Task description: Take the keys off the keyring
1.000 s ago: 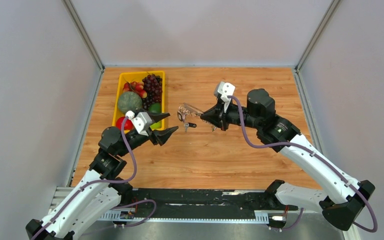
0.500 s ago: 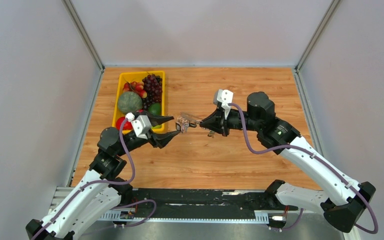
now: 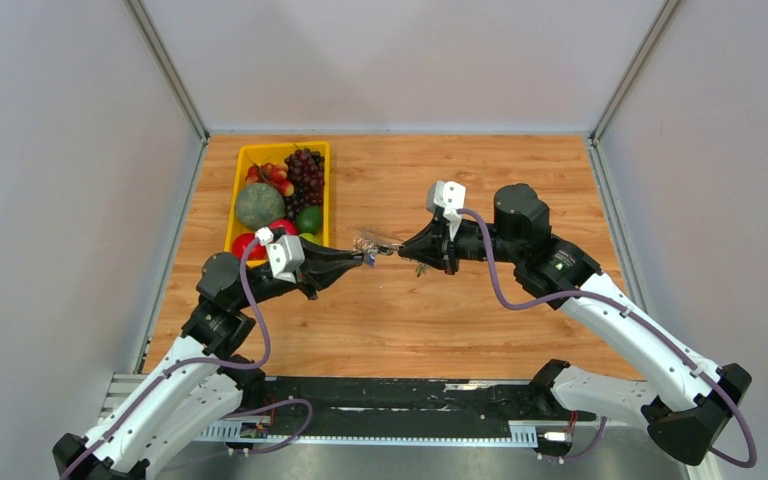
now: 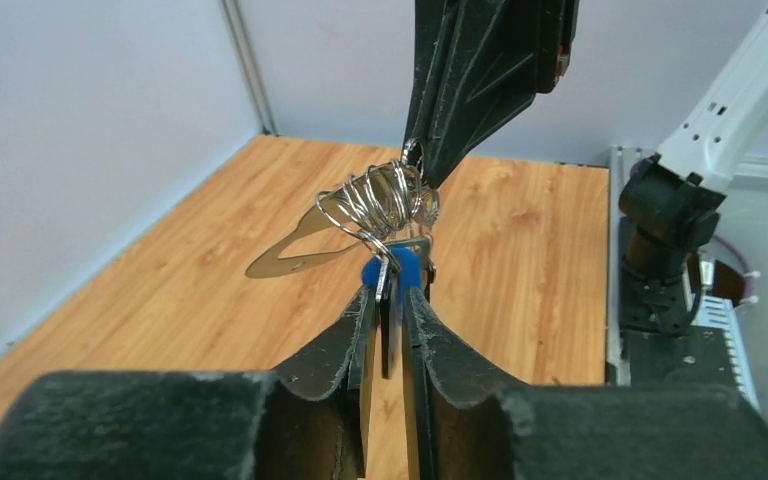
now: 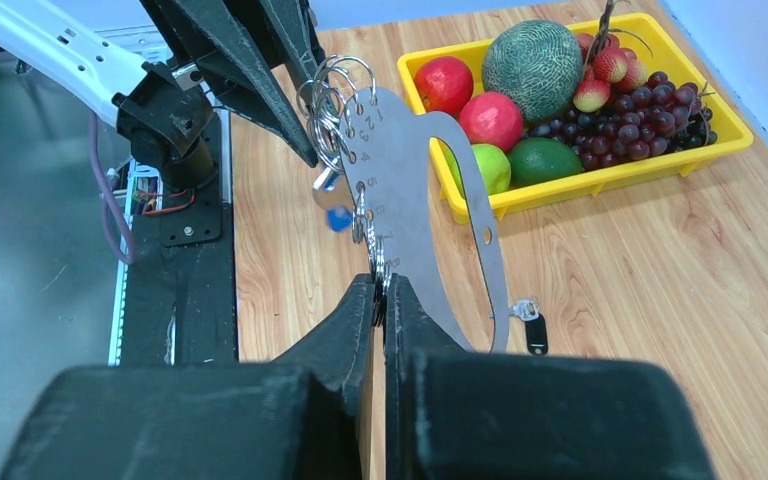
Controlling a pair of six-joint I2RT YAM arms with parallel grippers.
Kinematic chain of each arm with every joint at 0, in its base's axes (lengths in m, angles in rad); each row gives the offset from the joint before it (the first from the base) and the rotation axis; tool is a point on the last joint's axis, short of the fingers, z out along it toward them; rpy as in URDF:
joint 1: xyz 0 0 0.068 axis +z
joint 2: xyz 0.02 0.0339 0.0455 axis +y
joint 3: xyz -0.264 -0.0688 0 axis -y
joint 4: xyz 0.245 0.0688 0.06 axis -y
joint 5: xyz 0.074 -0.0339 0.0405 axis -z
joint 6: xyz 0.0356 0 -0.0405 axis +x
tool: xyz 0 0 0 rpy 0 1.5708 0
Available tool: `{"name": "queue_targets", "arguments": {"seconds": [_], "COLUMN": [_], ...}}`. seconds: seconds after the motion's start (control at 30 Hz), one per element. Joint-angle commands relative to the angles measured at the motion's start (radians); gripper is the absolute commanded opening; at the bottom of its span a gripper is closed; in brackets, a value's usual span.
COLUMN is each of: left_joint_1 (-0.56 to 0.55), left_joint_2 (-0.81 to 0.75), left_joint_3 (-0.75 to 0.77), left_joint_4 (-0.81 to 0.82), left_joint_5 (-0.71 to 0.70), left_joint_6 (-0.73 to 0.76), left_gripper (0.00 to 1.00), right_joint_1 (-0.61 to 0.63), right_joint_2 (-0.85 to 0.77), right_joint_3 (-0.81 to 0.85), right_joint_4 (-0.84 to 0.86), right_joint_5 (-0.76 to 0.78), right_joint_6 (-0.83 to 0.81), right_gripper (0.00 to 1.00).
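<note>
The keyring (image 3: 375, 242) is a coil of silver rings on a thin flat metal plate, held in the air between both grippers. My right gripper (image 5: 380, 285) is shut on the lower rings of the keyring (image 5: 410, 200). My left gripper (image 4: 392, 290) is shut on a blue-headed key (image 4: 405, 268) hanging under the rings (image 4: 380, 200). The blue key also shows in the right wrist view (image 5: 338, 218), just below the left fingers (image 5: 260, 80). A black-headed key (image 5: 534, 335) lies loose on the table under the plate. Other keys are too small to make out.
A yellow tray (image 3: 235, 190) holding a melon, grapes, apples and a lime stands at the table's back left, just behind my left gripper (image 3: 360, 258). It also shows in the right wrist view (image 5: 600, 180). The arm bases run along the near edge.
My left gripper was open; it has moved right to the keyring and shut on the blue key. My right gripper with the keyring has moved slightly toward the near edge.
</note>
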Motion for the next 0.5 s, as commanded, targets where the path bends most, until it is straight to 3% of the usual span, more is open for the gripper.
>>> {"name": "queue_targets", "arguments": {"seconds": [0.0, 0.1, 0.4, 0.47], "left_joint_1": [0.001, 0.002, 0.002, 0.002], "left_joint_2": [-0.001, 0.0, -0.017, -0.018], "left_joint_3": [-0.005, -0.004, 0.017, 0.03], "left_joint_4": [0.04, 0.029, -0.071, -0.107], "left_joint_5": [0.033, 0.016, -0.141, -0.182], "left_joint_6": [0.008, 0.014, 0.081, 0.105], "left_gripper": [0.16, 0.01, 0.0, 0.0], "right_joint_1": [0.006, 0.006, 0.006, 0.006], "right_joint_2": [-0.024, -0.026, -0.054, -0.063], "right_joint_3": [0.009, 0.008, -0.043, -0.065], "right_joint_4": [0.059, 0.056, 0.058, 0.062], "right_joint_5": [-0.02, -0.006, 0.116, 0.152], "right_joint_6": [-0.03, -0.033, -0.034, -0.022], "right_gripper": [0.0, 0.0, 0.0, 0.04]}}
